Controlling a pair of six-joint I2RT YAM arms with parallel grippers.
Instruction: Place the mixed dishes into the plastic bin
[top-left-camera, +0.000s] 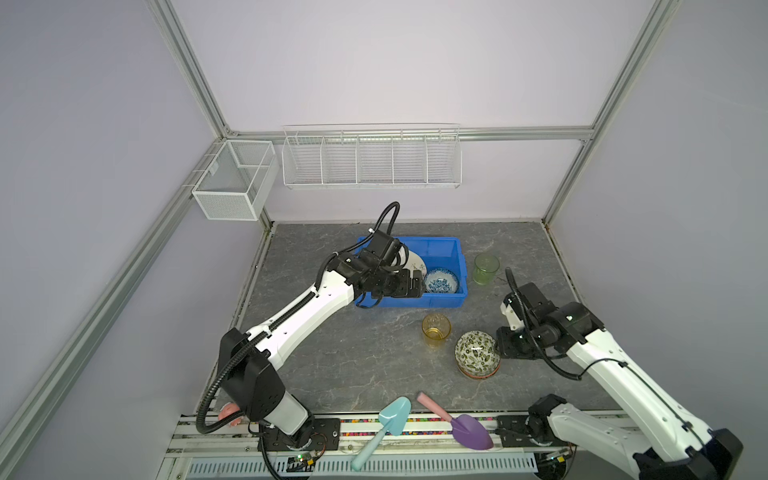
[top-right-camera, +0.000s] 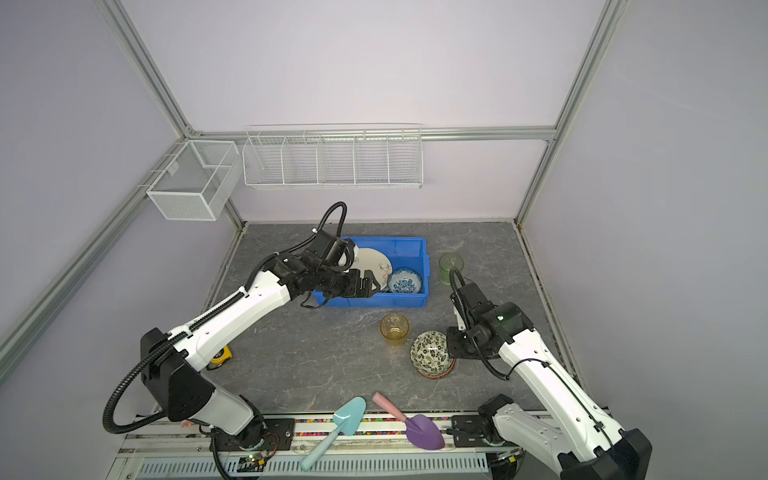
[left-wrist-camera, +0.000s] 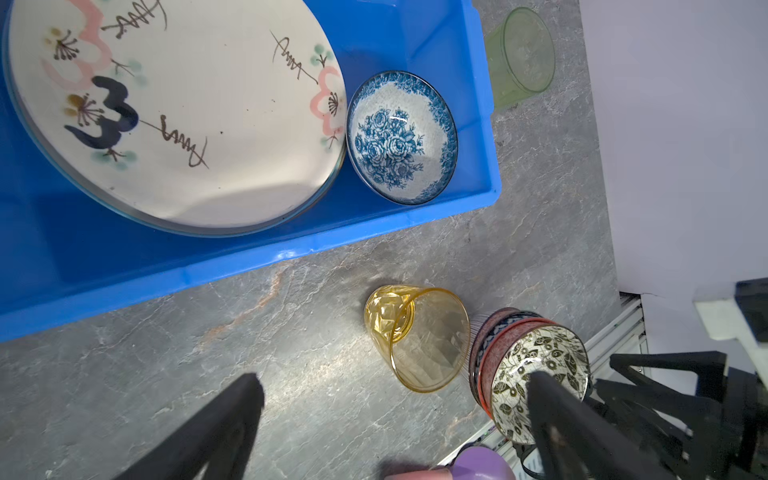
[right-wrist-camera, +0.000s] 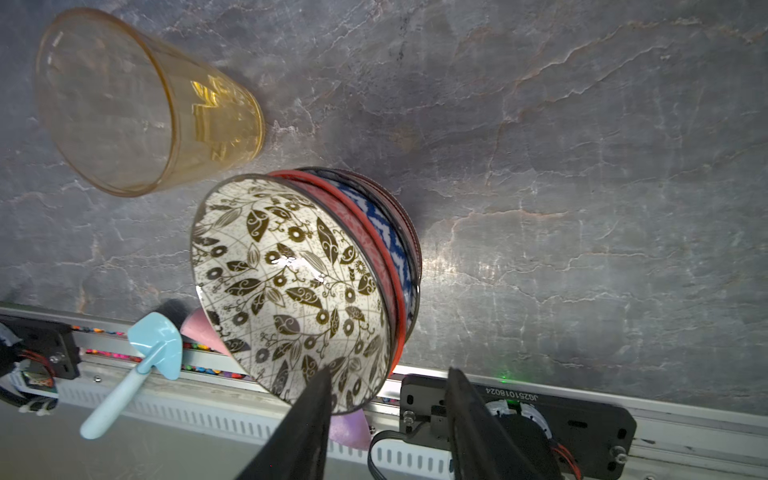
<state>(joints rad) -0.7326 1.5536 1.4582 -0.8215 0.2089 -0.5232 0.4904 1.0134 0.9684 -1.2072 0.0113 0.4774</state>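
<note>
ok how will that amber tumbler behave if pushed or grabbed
The amber tumbler stands upright on a base narrower than its mouth, so a high push may tip it. Its glossy, clear walls probably make it slippery and breakable.

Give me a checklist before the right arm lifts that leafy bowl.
Right gripper straddles the rim of the dark leafy-patterned ceramic bowl: not ok, still beside it.
Fingers shut on that rim: not ok, gap visible.
Stacked bowls beneath will stay down: cannot tell.
Amber glass tumbler clear of the stack: cannot tell, very close.
Bright blue plastic bin has free floor: ok, back corner.
Left gripper clear of bin: not ok, open above its near wall.
</note>
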